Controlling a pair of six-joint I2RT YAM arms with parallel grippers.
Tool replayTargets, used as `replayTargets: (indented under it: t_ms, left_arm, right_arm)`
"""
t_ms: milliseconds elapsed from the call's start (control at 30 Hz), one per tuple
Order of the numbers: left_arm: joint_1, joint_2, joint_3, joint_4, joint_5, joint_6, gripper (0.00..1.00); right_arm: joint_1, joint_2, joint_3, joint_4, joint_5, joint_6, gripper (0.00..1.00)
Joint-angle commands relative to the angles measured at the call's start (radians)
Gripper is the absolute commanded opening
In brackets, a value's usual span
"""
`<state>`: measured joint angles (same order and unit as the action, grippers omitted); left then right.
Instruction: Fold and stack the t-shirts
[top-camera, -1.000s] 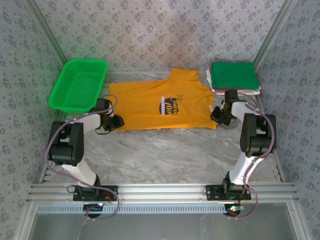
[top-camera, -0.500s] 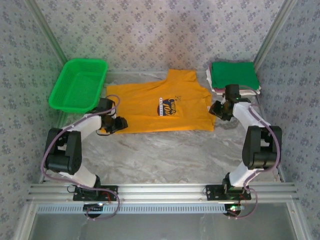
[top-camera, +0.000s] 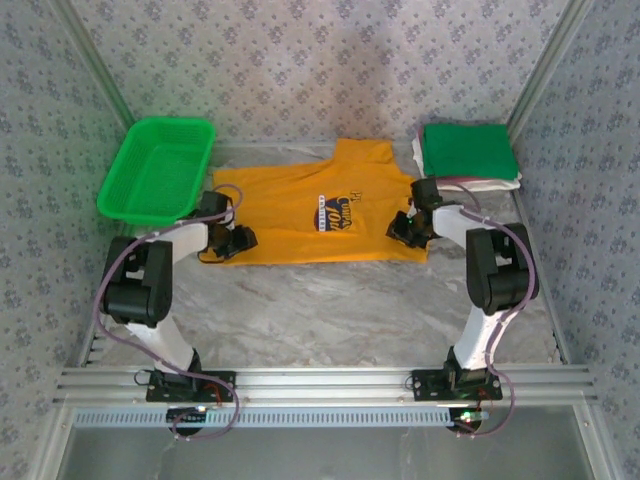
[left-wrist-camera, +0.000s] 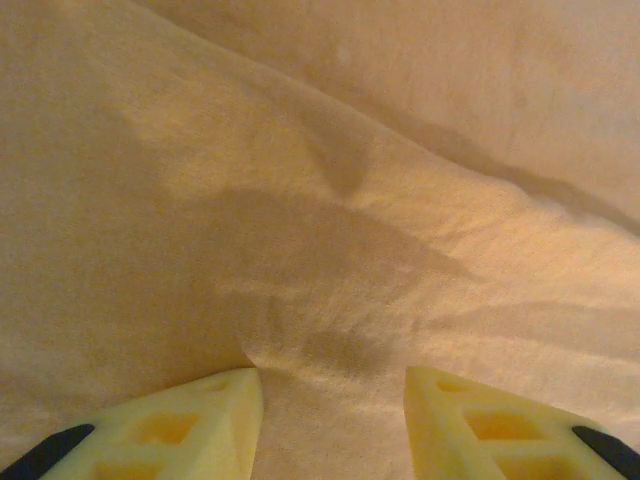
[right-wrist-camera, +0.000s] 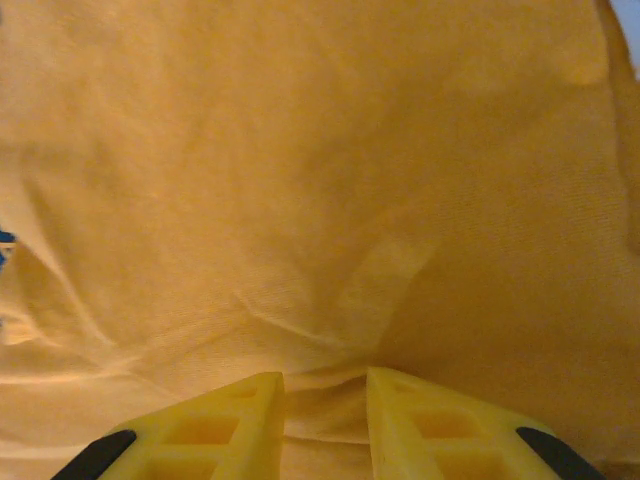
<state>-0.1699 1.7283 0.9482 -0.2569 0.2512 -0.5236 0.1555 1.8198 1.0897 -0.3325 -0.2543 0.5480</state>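
Left gripper (left-wrist-camera: 332, 385) spread apart astride wrinkled cloth; right gripper (right-wrist-camera: 325, 385) closing on raised fold. Orange-yellow t-shirt (top-camera: 300, 215) flat at frame centre; grippers at opposite lower corners, presumably for even fold.

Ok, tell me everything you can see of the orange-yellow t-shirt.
The orange-yellow t-shirt is soft, wrinkled cloth with a dark blue-and-white chest print. It lies spread on the marbled table, between the green basket and the folded stack. The left end effector rests on it, fingers apart; the right end effector is closing on a small pucker.
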Motion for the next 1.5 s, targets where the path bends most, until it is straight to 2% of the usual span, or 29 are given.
replayTargets:
  t_ms: [0, 200, 433, 533, 633, 767, 900, 1100, 1267, 1467]
  left_arm:
    - [0.008, 0.009, -0.054, 0.011, -0.002, -0.033, 0.42]
    - [-0.009, -0.124, -0.211, 0.008, -0.018, -0.101, 0.42]
    - [-0.097, -0.26, -0.313, -0.052, -0.042, -0.168, 0.42]
    - [-0.096, -0.332, -0.26, -0.101, -0.053, -0.163, 0.43]
    - [-0.089, -0.35, -0.123, -0.156, -0.099, -0.113, 0.44]
    - [-0.055, -0.226, 0.063, -0.141, -0.084, -0.035, 0.44]
    - [-0.033, -0.013, 0.253, -0.109, -0.057, 0.017, 0.42]
    - [-0.019, 0.207, 0.424, -0.091, -0.066, 0.04, 0.41]
    - [-0.014, 0.301, 0.457, -0.099, -0.066, 0.057, 0.39]
    - [-0.014, 0.287, 0.32, -0.014, -0.053, 0.022, 0.38]
  right_arm:
    - [-0.019, -0.002, -0.048, 0.043, -0.027, 0.037, 0.29]
    - [-0.052, -0.127, -0.242, 0.066, -0.028, 0.098, 0.29]
    - [-0.044, -0.358, -0.444, 0.026, -0.018, 0.207, 0.28]
    - [-0.037, -0.459, -0.403, -0.028, 0.024, 0.204, 0.29]
    - [-0.017, -0.491, -0.27, -0.04, 0.051, 0.177, 0.34]
    - [0.015, -0.319, -0.004, -0.112, 0.108, 0.031, 0.34]
    - [0.04, -0.047, 0.265, -0.18, 0.119, -0.059, 0.3]
    - [0.06, 0.22, 0.506, -0.249, 0.156, -0.089, 0.29]
    - [0.057, 0.318, 0.556, -0.263, 0.145, -0.095, 0.29]
    - [0.054, 0.313, 0.45, -0.216, 0.14, -0.093, 0.29]
